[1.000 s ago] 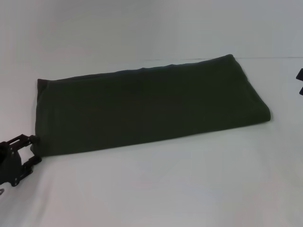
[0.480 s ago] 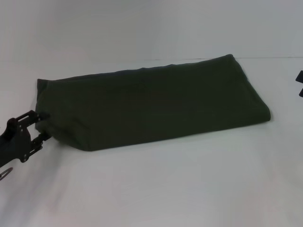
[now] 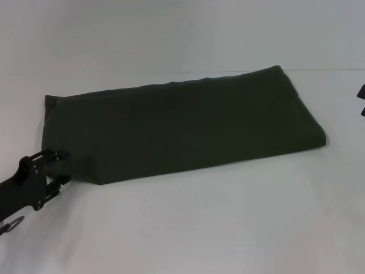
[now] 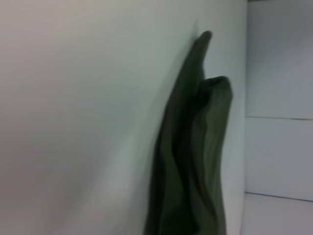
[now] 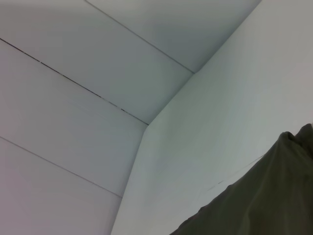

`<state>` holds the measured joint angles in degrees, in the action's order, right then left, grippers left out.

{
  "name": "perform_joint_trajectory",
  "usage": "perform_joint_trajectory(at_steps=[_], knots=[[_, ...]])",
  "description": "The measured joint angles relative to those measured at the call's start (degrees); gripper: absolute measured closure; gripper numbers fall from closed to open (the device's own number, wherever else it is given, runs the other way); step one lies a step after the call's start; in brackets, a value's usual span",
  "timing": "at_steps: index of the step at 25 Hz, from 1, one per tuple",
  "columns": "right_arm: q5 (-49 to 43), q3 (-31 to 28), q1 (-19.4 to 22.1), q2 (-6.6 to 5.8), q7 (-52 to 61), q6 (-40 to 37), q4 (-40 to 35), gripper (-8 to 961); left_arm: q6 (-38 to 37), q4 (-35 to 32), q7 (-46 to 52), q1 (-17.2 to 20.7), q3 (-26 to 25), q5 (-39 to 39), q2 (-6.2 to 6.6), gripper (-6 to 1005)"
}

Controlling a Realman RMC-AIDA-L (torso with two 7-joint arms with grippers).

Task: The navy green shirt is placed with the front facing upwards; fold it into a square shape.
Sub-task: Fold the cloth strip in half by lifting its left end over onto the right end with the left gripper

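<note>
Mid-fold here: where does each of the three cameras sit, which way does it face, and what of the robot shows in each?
Head view: high on the robot, looking forward and down at the table; left gripper at the shirt's near left corner, right gripper at the edge.
Left wrist view: low, along the shirt; no robot parts.
Right wrist view: facing the wall, shirt corner showing; no robot parts.
Shared: the shirt.

The navy green shirt [image 3: 188, 128] lies folded into a long, plain dark olive band across the far half of the white worktop, running from near the left edge up toward the far right. No lettering shows on its upper face. Its near left corner is raised off the worktop, the cloth sloping down from it.
</note>
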<state>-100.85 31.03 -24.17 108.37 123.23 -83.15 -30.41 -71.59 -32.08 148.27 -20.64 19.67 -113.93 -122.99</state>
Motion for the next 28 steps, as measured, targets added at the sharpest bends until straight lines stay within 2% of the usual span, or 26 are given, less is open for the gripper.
perform_joint_trajectory(at_steps=[13,22,28], knots=[[-0.09,-1.20,0.29,0.00,-0.02,0.03,0.00,98,3.98,0.80,0.08,-1.32,0.00,-2.16,0.36,371],[0.09,-1.94,0.71,0.09,-0.19,-0.15,0.00,98,6.36,0.64,-2.66,-1.39,-0.75,0.18,-0.22,370],[0.09,-2.09,0.70,0.09,-0.46,-0.18,0.00,99,5.44,0.74,-5.26,-2.29,-0.64,2.11,-0.42,369]])
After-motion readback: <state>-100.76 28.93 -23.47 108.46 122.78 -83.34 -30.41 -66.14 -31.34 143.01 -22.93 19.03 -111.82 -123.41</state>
